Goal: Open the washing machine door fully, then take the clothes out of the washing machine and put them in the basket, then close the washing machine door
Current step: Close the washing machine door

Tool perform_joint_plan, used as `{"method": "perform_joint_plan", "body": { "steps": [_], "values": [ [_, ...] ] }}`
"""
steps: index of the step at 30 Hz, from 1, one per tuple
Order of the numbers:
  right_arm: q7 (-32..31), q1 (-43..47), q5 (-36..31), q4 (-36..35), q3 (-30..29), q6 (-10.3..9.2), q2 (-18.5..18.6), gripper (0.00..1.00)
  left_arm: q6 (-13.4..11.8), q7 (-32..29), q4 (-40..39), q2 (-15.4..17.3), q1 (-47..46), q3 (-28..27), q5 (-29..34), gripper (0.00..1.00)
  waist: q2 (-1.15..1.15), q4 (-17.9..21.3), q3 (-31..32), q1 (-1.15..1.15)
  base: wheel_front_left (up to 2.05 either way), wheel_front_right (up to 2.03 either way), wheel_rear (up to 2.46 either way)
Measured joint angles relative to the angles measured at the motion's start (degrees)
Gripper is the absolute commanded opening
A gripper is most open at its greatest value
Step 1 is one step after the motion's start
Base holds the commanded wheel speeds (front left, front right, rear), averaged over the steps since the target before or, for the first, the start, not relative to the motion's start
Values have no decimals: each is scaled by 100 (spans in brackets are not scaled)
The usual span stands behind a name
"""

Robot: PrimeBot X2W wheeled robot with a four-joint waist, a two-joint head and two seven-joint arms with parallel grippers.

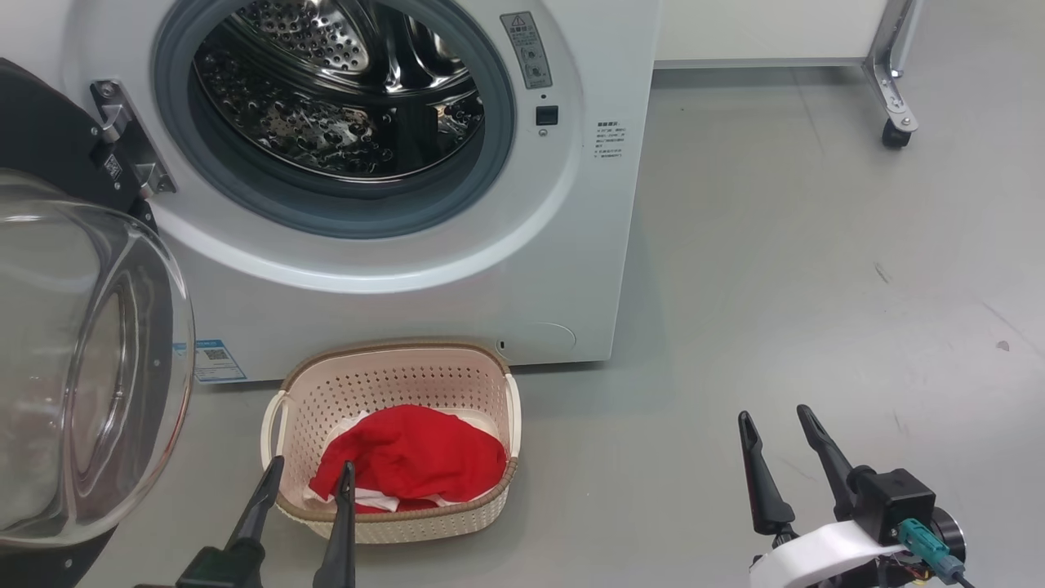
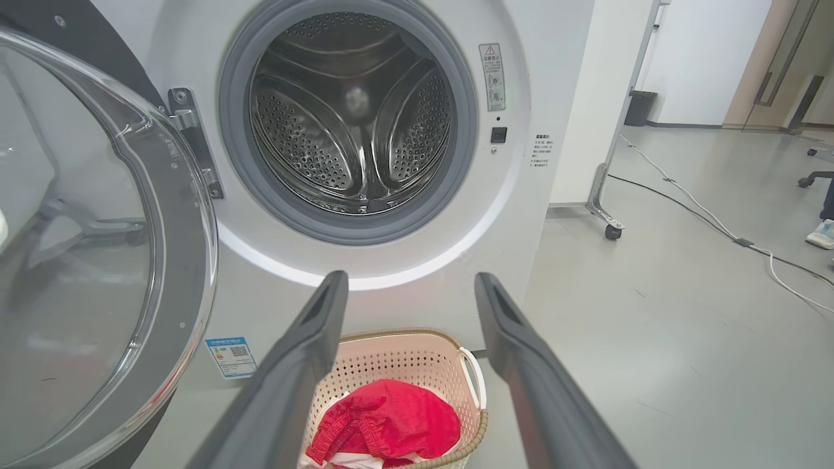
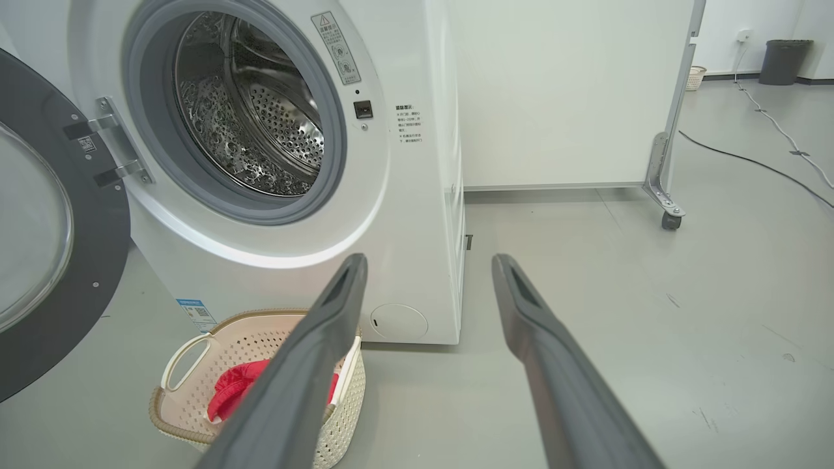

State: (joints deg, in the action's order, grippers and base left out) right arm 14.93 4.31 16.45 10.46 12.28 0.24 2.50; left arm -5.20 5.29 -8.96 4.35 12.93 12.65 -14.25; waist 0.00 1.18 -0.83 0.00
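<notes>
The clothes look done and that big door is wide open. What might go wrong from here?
The door hangs open at the left, with bulging smooth glass; a push from the left claw might slip off it. The basket stands close before the washer, near that claw, so a swinging arm might knock it and spill the clothes.

Clothes (image 1: 412, 461) in basket (image 1: 384, 384), on floor (image 1: 775, 286) just in front of washing machine (image 1: 408, 302); door (image 1: 82, 367) open at its L.

Door (image 2: 85, 260) open beside drum (image 2: 352, 130); clothes (image 2: 391, 423) (red, crumpled) in basket (image 2: 404, 357) below; left hand (image 2: 410, 280) spread wide.
</notes>
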Motion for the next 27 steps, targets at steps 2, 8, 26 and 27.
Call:
{"method": "perform_joint_plan", "body": {
  "steps": [2, 8, 26, 27],
  "values": [
    [0, 1, 0, -22, -44, -38, 0, 100, -5, 0, -19, 0, -3, 1, 2, 100, 0, -49, -13, 0, 0, 0, 0],
    [0, 10, -2, -56, -81, -38, 2, 100, -5, -2, -15, 3, -9, 15, 69, 100, 0, -274, -38, 0, 0, 0, 0],
    [0, 35, -51, -67, -36, 36, 32, 100, -16, 59, 89, -10, -37, 30, 74, 100, 0, -1439, -32, 0, 0, 0, 0],
    [0, 43, -52, -66, -33, 47, 33, 100, -30, 59, 89, -12, -40, 36, 74, 100, 0, -1513, -29, 0, 0, 0, 0]
  ]
}}
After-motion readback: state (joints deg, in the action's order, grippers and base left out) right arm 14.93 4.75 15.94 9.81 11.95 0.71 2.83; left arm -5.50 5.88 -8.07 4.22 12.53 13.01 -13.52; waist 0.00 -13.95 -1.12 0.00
